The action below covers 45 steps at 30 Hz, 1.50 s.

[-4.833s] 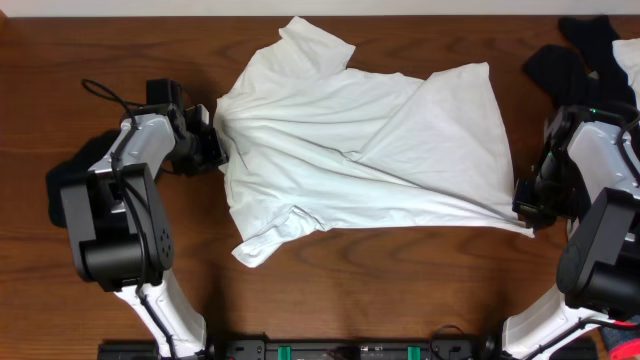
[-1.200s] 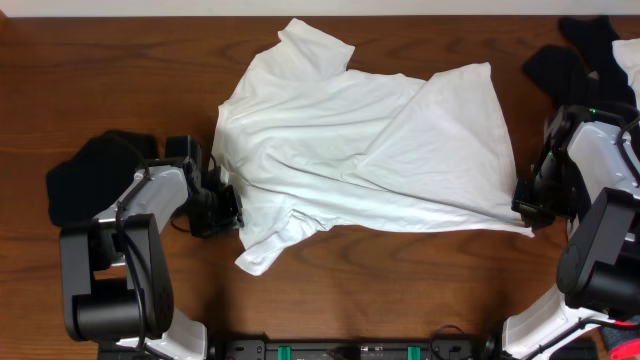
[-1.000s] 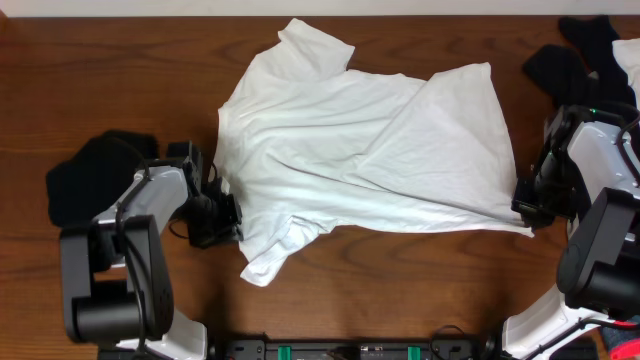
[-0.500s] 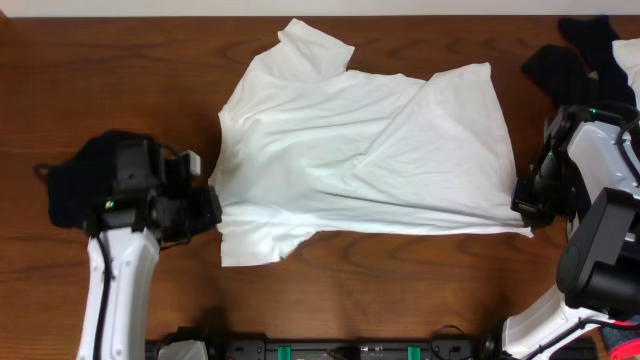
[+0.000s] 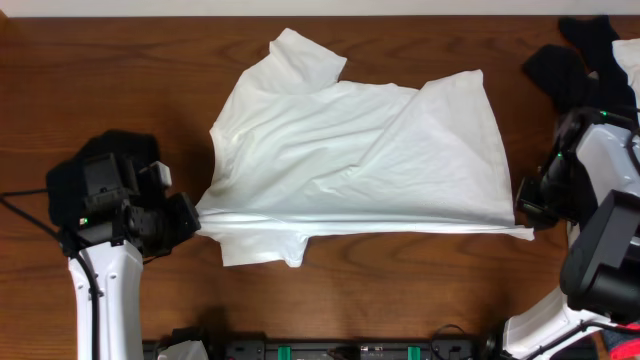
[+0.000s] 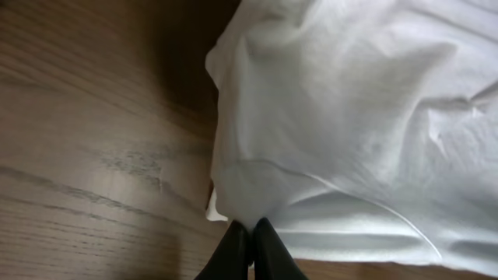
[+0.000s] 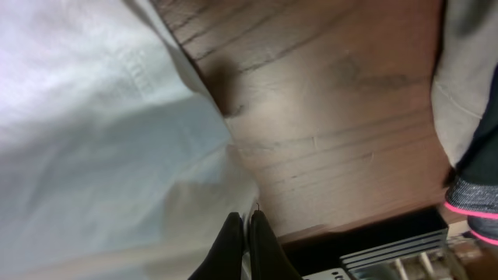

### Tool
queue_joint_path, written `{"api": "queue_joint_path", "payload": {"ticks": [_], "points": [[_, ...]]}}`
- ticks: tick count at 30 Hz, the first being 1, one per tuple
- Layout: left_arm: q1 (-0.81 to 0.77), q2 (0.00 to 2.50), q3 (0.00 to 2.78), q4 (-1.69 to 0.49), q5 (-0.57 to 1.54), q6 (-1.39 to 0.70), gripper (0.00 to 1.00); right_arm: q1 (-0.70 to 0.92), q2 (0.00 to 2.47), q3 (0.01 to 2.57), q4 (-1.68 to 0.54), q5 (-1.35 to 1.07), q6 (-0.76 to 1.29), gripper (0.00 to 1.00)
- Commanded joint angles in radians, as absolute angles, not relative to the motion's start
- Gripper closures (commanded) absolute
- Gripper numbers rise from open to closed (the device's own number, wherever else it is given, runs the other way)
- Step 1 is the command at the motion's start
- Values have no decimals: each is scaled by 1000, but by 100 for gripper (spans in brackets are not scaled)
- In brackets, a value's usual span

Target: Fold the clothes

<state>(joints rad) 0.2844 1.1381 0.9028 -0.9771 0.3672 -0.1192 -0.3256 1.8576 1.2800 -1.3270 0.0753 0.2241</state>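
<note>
Mostly flat, white T-shirt (image 5: 350, 150) on wooden table (image 5: 100, 70).

A robotics lab workbench: wood-grain table (image 5: 120, 80) flanked by mounted robot arms (image 5: 105, 290).

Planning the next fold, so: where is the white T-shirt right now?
In the overhead view, the T-shirt lies across the middle of the table, stretched between the left gripper pinching its left edge and the right gripper pinching its right corner.
</note>
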Motion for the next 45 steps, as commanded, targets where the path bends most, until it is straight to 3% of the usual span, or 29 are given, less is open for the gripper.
{"api": "queue_joint_path", "payload": {"ticks": [1,6,13,26,45], "points": [[302,1121,921,-979,358,-117,94,-364,1805,1281,-1328,97,243,99],[302,1121,921,-979,377,-117,94,-372,1779,1281,-1336,94,238,99],[302,1121,921,-856,591,-157,94,-362,1756,1281,-1312,-37,174,99],[302,1123,921,-730,594,-189,94,-256,1756,1281,-1168,-61,170,99],[215,1288,920,-597,587,-190,94,-255,1756,1281,-1003,-57,213,99]]}}
